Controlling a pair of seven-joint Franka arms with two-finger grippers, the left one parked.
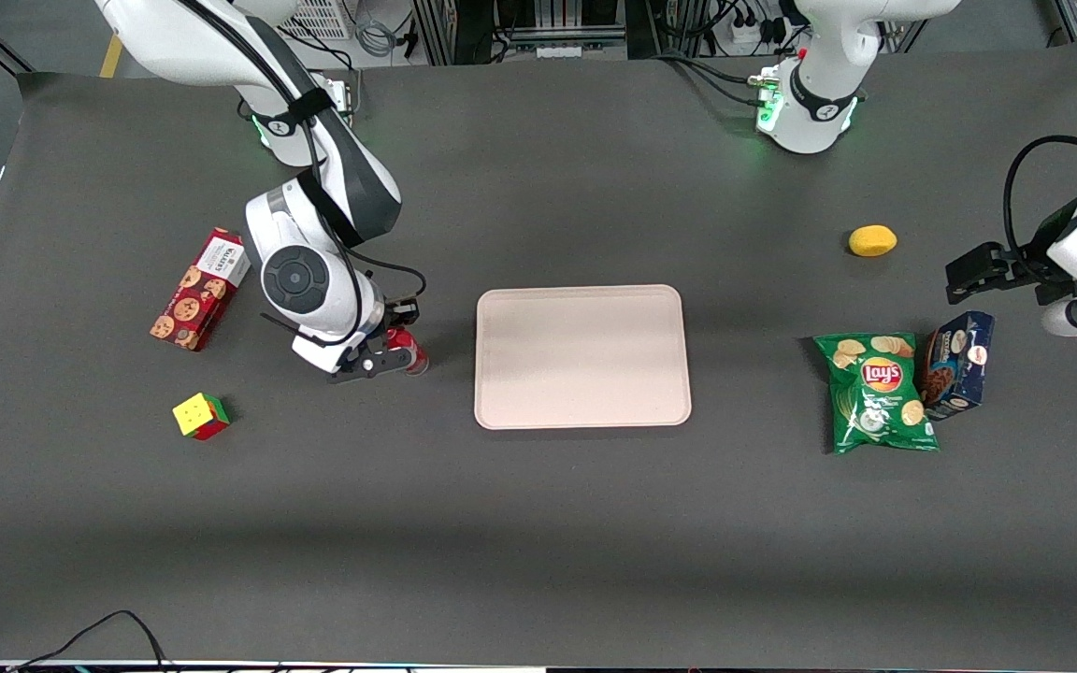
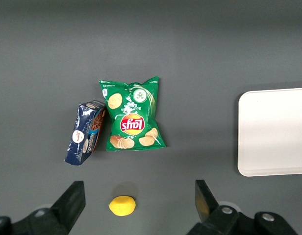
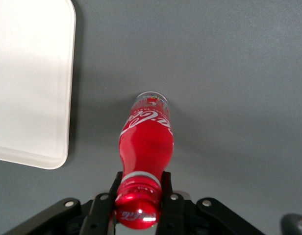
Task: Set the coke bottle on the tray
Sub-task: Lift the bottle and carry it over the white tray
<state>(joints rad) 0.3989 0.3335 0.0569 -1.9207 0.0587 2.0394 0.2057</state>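
Observation:
The coke bottle (image 1: 410,351) (image 3: 146,139), small and red with a red cap, stands on the dark table beside the tray, on the tray's working-arm side. My gripper (image 1: 391,356) (image 3: 140,185) is shut on its neck just under the cap, one black finger (image 3: 115,185) on each side. I cannot tell whether the clear base touches the table or hangs just above it. The pale pinkish-beige tray (image 1: 581,355) (image 3: 28,73) (image 2: 273,132) lies flat with nothing on it, a short gap from the bottle.
A red cookie box (image 1: 200,289) and a colour cube (image 1: 201,416) lie toward the working arm's end. Toward the parked arm's end lie a green chips bag (image 1: 878,393), a blue box (image 1: 957,364) and a yellow lemon (image 1: 872,240).

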